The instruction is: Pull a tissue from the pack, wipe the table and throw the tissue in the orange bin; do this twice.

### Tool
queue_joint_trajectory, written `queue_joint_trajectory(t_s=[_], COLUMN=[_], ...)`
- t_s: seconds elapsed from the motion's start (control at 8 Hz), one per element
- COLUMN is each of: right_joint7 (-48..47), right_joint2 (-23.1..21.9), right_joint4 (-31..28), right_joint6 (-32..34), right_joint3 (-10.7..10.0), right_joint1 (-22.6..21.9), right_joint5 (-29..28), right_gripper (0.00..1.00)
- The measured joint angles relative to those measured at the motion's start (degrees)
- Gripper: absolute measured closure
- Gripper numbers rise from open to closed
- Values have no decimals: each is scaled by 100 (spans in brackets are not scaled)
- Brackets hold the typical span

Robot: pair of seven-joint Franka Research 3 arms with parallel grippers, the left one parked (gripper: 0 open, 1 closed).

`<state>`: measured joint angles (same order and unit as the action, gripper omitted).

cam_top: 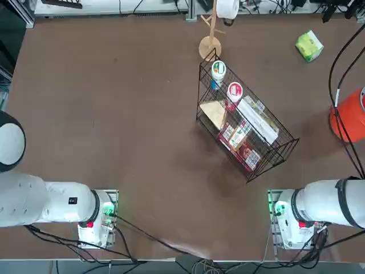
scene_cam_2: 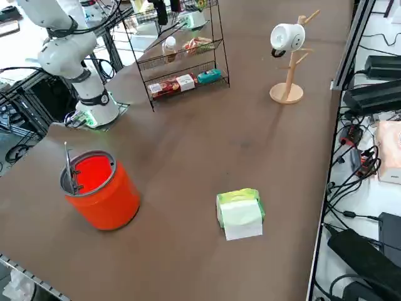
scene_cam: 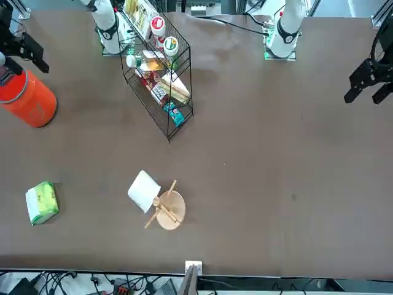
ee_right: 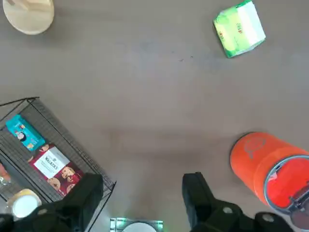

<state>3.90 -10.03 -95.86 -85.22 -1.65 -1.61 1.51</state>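
right wrist view: shows the right gripper [ee_right: 143,195] up in the air over the table [ee_right: 145,96], released, with fingers spread wide and only space between. also shows the pack [ee_right: 239,29] and the orange bin [ee_right: 270,169], well apart from each other, and the black wire basket [ee_right: 53,140]. shows in the basket a blue packet [ee_right: 25,132] and a dark red one [ee_right: 57,169] with a white label.

top view: puts the pack on the table's far side from the robot, at the upper right. runs its slightly longer axis from upper left to lower right, with the white face turned toward the upper right. shows the orange bin only in part, cut by the right edge and crossed by dark cables [cam_top: 337,108]. gives the whole slanting length of the basket, with two white-capped tubs [cam_top: 226,80] inside.

front view: lays the pack's long axis nearly up and down the picture, leaning a little, with the white face toward the left edge. catches the right gripper at the upper left, near the orange bin. shows the wooden stand [scene_cam: 169,210] from above, with its white mug [scene_cam: 144,191].

right side view: runs the pack's long axis across the picture, almost level, and turns the white face to the camera. brings out what is hard to make out from overhead: a white tissue [scene_cam_2: 242,221] hanging down over that face, the red inside of the orange bin, and the mug's black handle [scene_cam_2: 277,53].
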Motion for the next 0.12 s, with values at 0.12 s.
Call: queue_joint_trajectory(t_s=[0.12], right_joint7=[-86], right_joint2=[8], right_joint4=[0], right_joint6=[-32], right_joint3=[0], right_joint1=[0], right_joint5=[-22], right_gripper=[0])
